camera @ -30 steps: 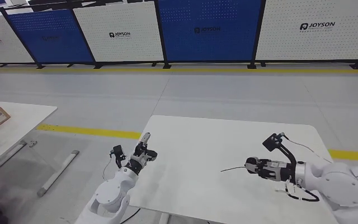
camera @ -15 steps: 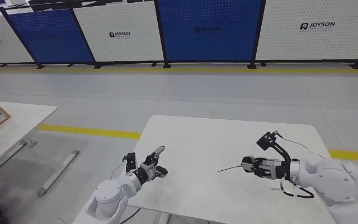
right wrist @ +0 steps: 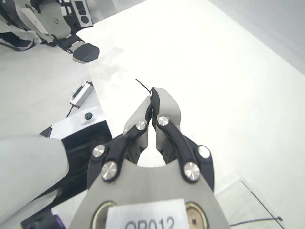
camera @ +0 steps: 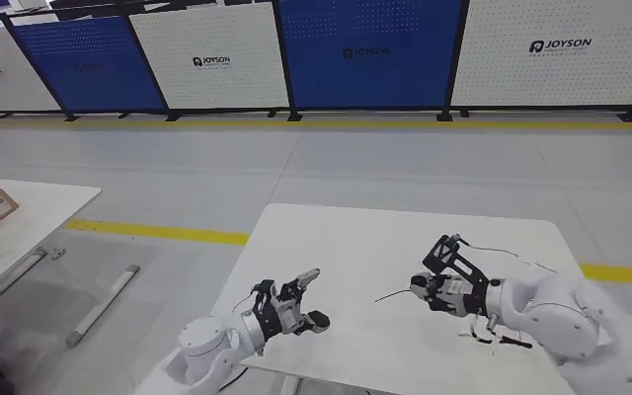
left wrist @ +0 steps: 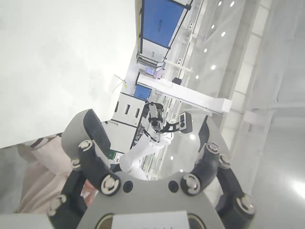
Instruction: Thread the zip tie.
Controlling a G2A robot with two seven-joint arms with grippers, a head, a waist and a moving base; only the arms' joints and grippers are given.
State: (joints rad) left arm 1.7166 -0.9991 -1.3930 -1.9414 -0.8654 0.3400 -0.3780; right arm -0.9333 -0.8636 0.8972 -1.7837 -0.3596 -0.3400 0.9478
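Plainly, the right claw (camera: 420, 288) (right wrist: 152, 96) is pinched tight on the zip tie (camera: 393, 294) (right wrist: 143, 85), a thin black strip caught between the very tips. The free end juts out past those tips, slightly curved, and points toward the left claw (camera: 314, 296) (left wrist: 147, 120). The white bench (camera: 395, 237) (right wrist: 202, 60) lies under the right claw. Whether the strip's free end touches its surface cannot be told.

The left claw stands wide, its two fingers far apart with nothing between them. It sits at the bench edge nearest the robot, well apart from the right claw. The gap between its fingers faces across toward that claw. One of its pads (right wrist: 85, 51), dark, shows beyond the zip tie's tip, over the bench's corner.

Behind the right claw, toward its wrist, a thin black line (right wrist: 259, 199) and a thin blue line (right wrist: 262, 220) cross at an angle; whether they lie on the bench or below it cannot be told. Off the bench, to the side of the right claw, a small grey box (right wrist: 79, 94) lies on the floor. Far beyond both claws stand blue and white partition panels (camera: 370, 49).
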